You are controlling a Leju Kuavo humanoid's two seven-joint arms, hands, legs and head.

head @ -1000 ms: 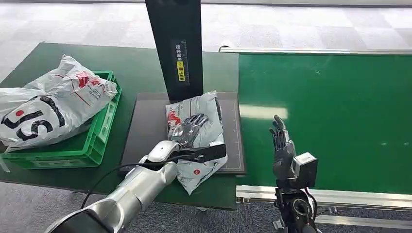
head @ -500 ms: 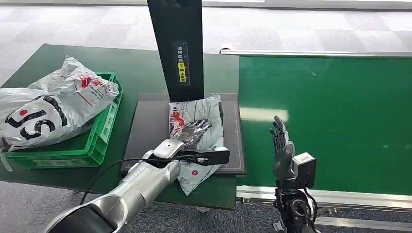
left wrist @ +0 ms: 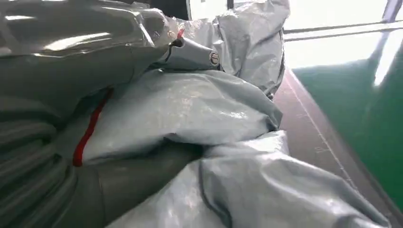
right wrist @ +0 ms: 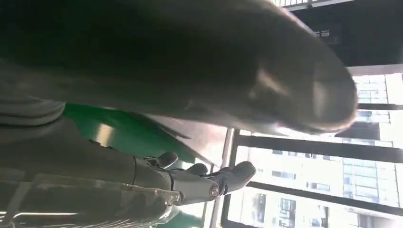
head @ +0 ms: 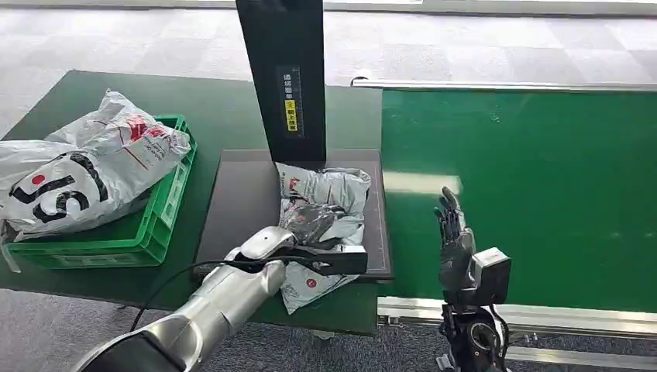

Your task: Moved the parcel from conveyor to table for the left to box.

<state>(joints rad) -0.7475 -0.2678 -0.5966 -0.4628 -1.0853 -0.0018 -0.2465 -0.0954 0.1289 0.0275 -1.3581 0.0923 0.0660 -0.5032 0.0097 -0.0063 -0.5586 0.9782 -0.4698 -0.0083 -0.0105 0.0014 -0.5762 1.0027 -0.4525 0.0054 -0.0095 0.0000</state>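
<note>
Parcel [head: 325,209], a grey plastic mail bag with red print, lay crumpled on the dark mat [head: 240,201] of the table [head: 217,108], just in front of the black post [head: 283,77] that stood at the mat's far edge. Its near end hung past the mat's front edge toward the robot. The left hand [head: 310,221] sat on top of the parcel's middle, fingers curled down into the bunched plastic so that the film was gathered up around them; the hand gripped the bag. In the left wrist view the folds of the parcel [left wrist: 199,109] wrapped over and around the hand, with one finger [left wrist: 190,54] poking out between the folds, and the mat's edge and the green belt lay just beyond.

The right hand [head: 453,240] stood upright over the near part of the green conveyor [head: 534,178], well apart from the parcel, fingers straight and slightly spread, holding nothing. In the right wrist view its dark fingers [right wrist: 209,183] were likewise extended and bare.

On the table's left side a green crate [head: 155,225] held a large white bag [head: 77,174] with black and red print, apart from the mat
</note>
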